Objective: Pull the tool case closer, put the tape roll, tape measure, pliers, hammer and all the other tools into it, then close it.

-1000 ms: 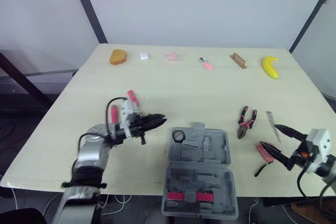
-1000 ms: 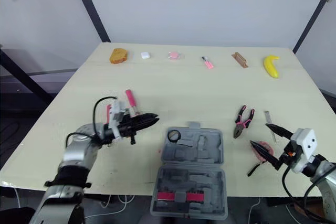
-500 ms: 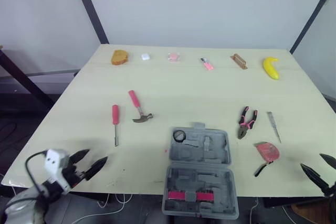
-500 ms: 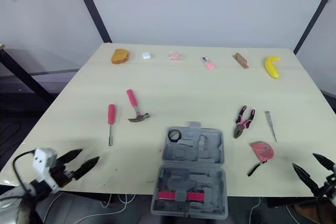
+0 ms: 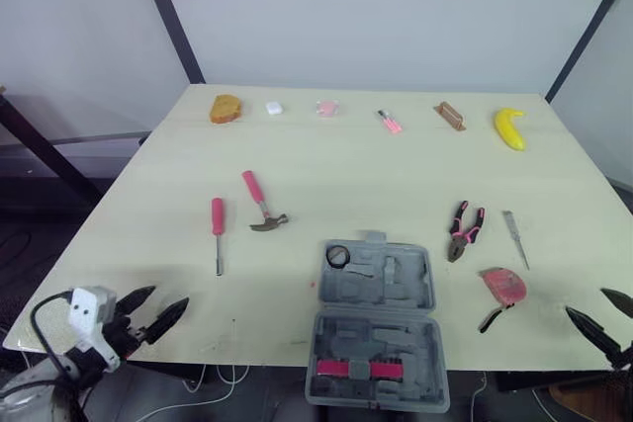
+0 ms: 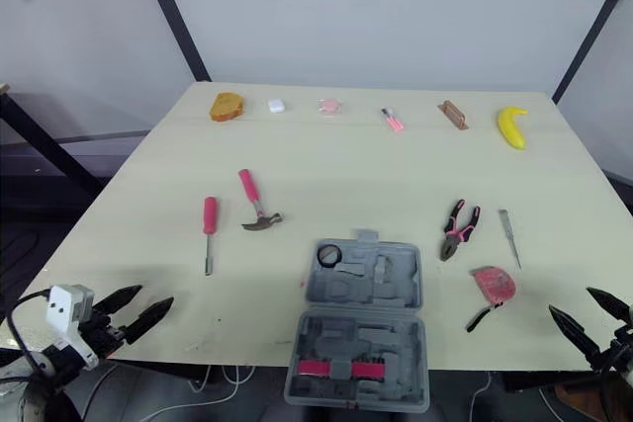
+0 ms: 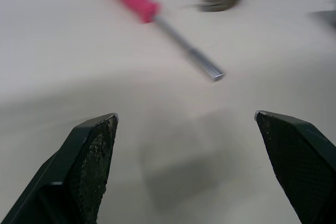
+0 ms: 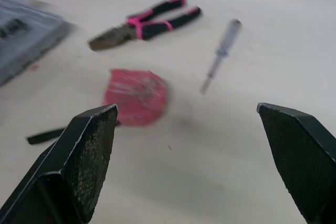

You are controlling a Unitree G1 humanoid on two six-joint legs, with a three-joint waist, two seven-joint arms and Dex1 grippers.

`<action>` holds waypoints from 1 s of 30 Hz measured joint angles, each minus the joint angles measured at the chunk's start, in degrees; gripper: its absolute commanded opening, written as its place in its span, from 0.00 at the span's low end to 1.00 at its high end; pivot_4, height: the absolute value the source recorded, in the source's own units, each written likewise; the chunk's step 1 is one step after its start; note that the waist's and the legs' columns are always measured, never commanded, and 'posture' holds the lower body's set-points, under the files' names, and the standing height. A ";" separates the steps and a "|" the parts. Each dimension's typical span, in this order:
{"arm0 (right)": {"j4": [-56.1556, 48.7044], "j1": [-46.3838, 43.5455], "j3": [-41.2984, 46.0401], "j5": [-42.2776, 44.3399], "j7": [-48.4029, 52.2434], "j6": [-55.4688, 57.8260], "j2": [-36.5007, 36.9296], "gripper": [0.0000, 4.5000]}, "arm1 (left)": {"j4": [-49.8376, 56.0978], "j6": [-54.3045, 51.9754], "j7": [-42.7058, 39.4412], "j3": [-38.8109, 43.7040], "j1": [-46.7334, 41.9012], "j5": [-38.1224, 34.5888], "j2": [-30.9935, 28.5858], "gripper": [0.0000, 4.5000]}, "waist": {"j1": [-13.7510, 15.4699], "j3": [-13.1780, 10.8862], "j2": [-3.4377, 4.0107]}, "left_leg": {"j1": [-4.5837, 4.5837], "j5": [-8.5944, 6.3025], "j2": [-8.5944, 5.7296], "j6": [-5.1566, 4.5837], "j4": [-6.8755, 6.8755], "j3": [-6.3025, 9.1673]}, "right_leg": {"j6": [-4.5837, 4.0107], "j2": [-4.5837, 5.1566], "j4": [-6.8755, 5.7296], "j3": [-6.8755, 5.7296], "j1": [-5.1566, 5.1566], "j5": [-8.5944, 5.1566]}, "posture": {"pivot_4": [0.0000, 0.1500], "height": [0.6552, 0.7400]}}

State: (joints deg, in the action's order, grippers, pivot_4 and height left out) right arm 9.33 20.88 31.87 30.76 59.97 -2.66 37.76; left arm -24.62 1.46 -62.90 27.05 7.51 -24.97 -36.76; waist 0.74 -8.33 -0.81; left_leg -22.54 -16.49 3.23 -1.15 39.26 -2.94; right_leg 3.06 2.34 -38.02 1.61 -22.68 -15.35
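1. Left eye view: a grey tool case (image 5: 374,321) lies wide open and flat near the front edge of the surface (image 5: 356,160), about in the middle. Both halves have shaped hollows in them.
2. A small black tape roll (image 5: 337,256) sits in the far half of the case, in its left corner. A pink bar (image 5: 356,370) lies in the near half.
3. Left of the case lie a hammer (image 5: 261,205) and a screwdriver (image 5: 217,229), both with pink handles. They are side by side and do not touch.
4. Right of the case lie black and pink pliers (image 5: 463,229), a thin grey pointed tool (image 5: 515,239) and a pink tape measure (image 5: 504,286) with a black strap. The tape measure is the one nearest the front edge.
5. The left hand (image 5: 170,295) is at the near left corner of the surface. Its two black fingers are spread wide and there is nothing between them. The screwdriver is the closest tool to it but still well apart. The case is well off to its right.
6. The right hand (image 5: 586,301) is at the near right edge. Its fingers are spread wide too, and it holds nothing. The tape measure is near it, a bit ahead and to its left, not touching. The case is farther left.
7. Along the far edge is a row of small things, with a yellow banana (image 5: 508,126) at the right end and an orange-brown lump (image 5: 225,107) at the left end.
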 measured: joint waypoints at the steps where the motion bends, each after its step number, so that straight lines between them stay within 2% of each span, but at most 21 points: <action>1: -0.24 -0.05 -0.52 -0.06 1.00 0.02 0.49 1.00 | 1.41 -0.32 -0.54 -1.16 -0.34 0.02 0.06 0.99 | 0.02 0.00 0.00 | -0.01 0.00 0.00 0.00 0.00 0.00 | 0.00 0.00 0.00 -0.01 0.00 0.00 | 1.00 1.00; 5: -0.60 -2.70 -4.49 -1.91 2.83 0.58 1.92 1.00 | 10.79 -2.76 -2.31 -7.59 -4.31 -0.03 0.16 0.99 | 0.04 0.00 0.00 | -0.02 0.01 -0.02 0.00 0.04 -0.02 | 0.00 0.00 -0.01 -0.01 0.01 0.02 | 1.00 1.00; 11: -2.03 -3.44 -7.66 -4.55 -2.22 3.84 0.68 1.00 | 25.53 -8.64 -7.08 -14.55 -6.08 -2.39 -2.81 0.99 | -0.23 0.02 0.08 | -0.05 0.00 -0.01 0.00 -0.06 0.01 | -0.02 -0.05 0.02 0.03 -0.03 0.01 | 1.00 1.00; 18: -4.51 -2.80 -10.12 -6.98 -8.38 6.35 -2.90 1.00 | 32.05 -11.23 -12.20 -17.59 -8.24 -4.50 -6.97 0.99 | -0.09 0.04 0.16 | -0.04 0.00 -0.01 0.00 -0.05 -0.02 | -0.01 -0.04 0.02 0.03 -0.03 0.01 | 1.00 1.00; 21: -8.39 -2.87 -10.89 -7.82 -14.81 8.86 -7.24 1.00 | 34.72 -12.97 -14.65 -19.63 -9.05 -5.43 -8.49 0.99 | -0.10 0.03 0.17 | -0.06 0.00 -0.01 0.00 -0.05 -0.01 | -0.01 -0.07 0.01 0.01 -0.04 0.01 | 1.00 1.00; 26: -14.43 0.92 -14.86 -10.62 -22.34 11.14 -13.28 1.00 | 41.84 -17.64 -15.81 -22.36 -12.61 -8.99 -9.79 0.99 | 0.09 0.02 0.21 | -0.12 0.00 -0.01 0.00 -0.04 0.02 | -0.01 -0.06 0.02 0.02 -0.08 0.01 | 1.00 1.00; 30: -15.41 2.61 -16.28 -12.51 -23.70 10.93 -14.02 1.00 | 42.23 -18.62 -15.81 -23.31 -13.81 -9.01 -9.84 0.99 | -0.11 0.03 0.22 | -0.11 0.00 -0.01 0.00 -0.04 0.02 | -0.01 -0.09 0.01 0.02 -0.10 0.00 | 1.00 1.00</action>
State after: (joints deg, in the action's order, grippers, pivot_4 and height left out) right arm -6.08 23.49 15.59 18.25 36.27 8.27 23.75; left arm 17.61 -17.16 -78.71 3.74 -6.30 -33.98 -46.60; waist 0.63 -8.30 -0.59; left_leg -22.65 -16.48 3.22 -1.15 39.21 -2.91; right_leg 3.06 2.25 -38.00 1.64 -22.78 -15.35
